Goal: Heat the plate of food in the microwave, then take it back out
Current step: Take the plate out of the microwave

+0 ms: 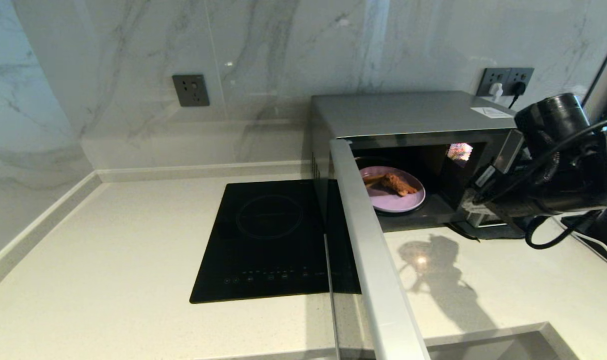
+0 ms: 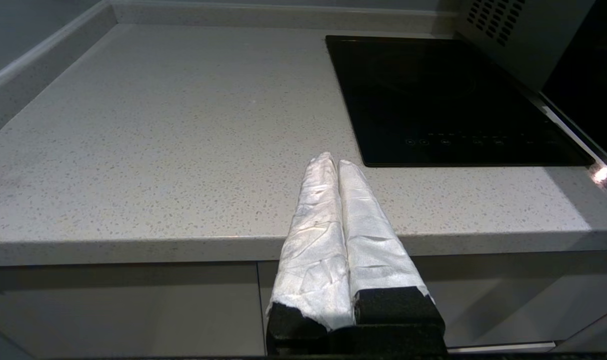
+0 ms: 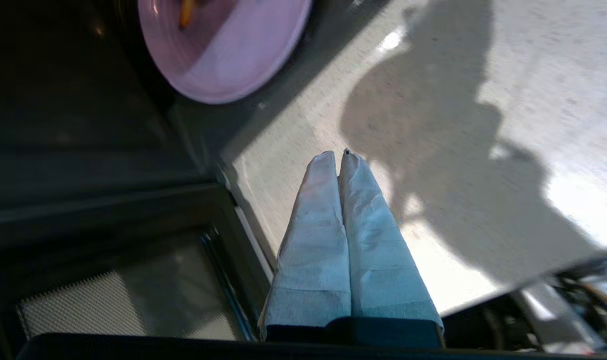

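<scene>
Head view: the right arm (image 1: 568, 165) is sitting at the right edge of the frame, in front of the microwave (image 1: 413, 117); its fingers are partly visible here. The microwave door (image 1: 368, 240) is standing open toward the camera, and the plate of food (image 1: 394, 189) is resting inside the cavity at centre right. A black induction hob (image 1: 268, 240) is lying flush in the pale countertop (image 1: 108, 260), under a marble wall.

Left wrist view: the left gripper (image 2: 332, 160) is pressing its wrapped fingers together, empty, above the countertop's front edge.

Right wrist view: the right gripper (image 3: 336, 156) is closed on nothing, hanging over the counter by the microwave's open front; the plate is showing at upper left, partly cut off.
</scene>
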Controlling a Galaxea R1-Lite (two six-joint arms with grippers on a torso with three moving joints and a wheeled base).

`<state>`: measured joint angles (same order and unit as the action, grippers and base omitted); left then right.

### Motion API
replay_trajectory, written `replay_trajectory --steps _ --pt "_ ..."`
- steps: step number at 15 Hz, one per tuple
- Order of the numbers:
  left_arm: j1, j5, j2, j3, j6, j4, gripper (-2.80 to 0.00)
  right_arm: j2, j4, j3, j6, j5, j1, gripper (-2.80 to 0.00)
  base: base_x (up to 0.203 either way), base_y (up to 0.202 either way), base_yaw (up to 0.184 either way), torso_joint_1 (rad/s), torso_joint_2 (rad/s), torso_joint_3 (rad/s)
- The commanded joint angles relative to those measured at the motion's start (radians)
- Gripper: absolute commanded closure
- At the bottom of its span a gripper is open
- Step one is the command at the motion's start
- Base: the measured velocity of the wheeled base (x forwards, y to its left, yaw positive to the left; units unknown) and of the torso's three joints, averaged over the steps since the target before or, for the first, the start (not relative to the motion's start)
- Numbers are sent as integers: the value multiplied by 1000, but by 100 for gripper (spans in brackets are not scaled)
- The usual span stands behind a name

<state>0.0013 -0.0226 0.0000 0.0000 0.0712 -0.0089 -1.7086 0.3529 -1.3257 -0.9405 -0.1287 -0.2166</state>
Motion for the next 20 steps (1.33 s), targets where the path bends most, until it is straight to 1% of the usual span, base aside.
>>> replay_trajectory --steps 1,3,4,6,9,11,12,13,15,17,18,20 --pt "0 0 2 0 1 0 0 -88 -1 -70 -10 73 43 0 0 0 0 0 0 0" --pt "0 0 2 0 1 0 0 -97 -3 -104 3 114 78 0 0 0 0 0 0 0" --pt "0 0 2 0 1 0 0 -110 -3 -109 20 117 86 -280 0 0 0 0 0 0" --pt "0 0 2 0 1 0 0 -151 -4 -119 28 120 100 -280 0 0 0 0 0 0" --pt "0 0 2 0 1 0 0 -222 -21 -167 25 153 105 -280 0 0 0 0 0 0" --pt "0 0 2 0 1 0 0 -262 -24 -182 21 158 105 -280 0 0 0 0 0 0" --pt "0 0 2 0 1 0 0 -279 -23 -203 9 157 104 -280 0 0 0 0 0 0" --pt "0 0 2 0 1 0 0 -285 -18 -224 -25 155 101 -280 0 0 0 0 0 0" --pt "0 0 2 0 1 0 0 -301 48 -276 -80 150 80 -280 0 0 0 0 0 0" --pt "0 0 2 0 1 0 0 -325 73 -290 -99 145 49 -280 0 0 0 0 0 0" --pt "0 0 2 0 1 0 0 -344 73 -288 -99 118 30 -280 0 0 0 0 0 0" --pt "0 0 2 0 1 0 0 -379 69 -288 -103 -8 -18 -280 0 0 0 0 0 0"
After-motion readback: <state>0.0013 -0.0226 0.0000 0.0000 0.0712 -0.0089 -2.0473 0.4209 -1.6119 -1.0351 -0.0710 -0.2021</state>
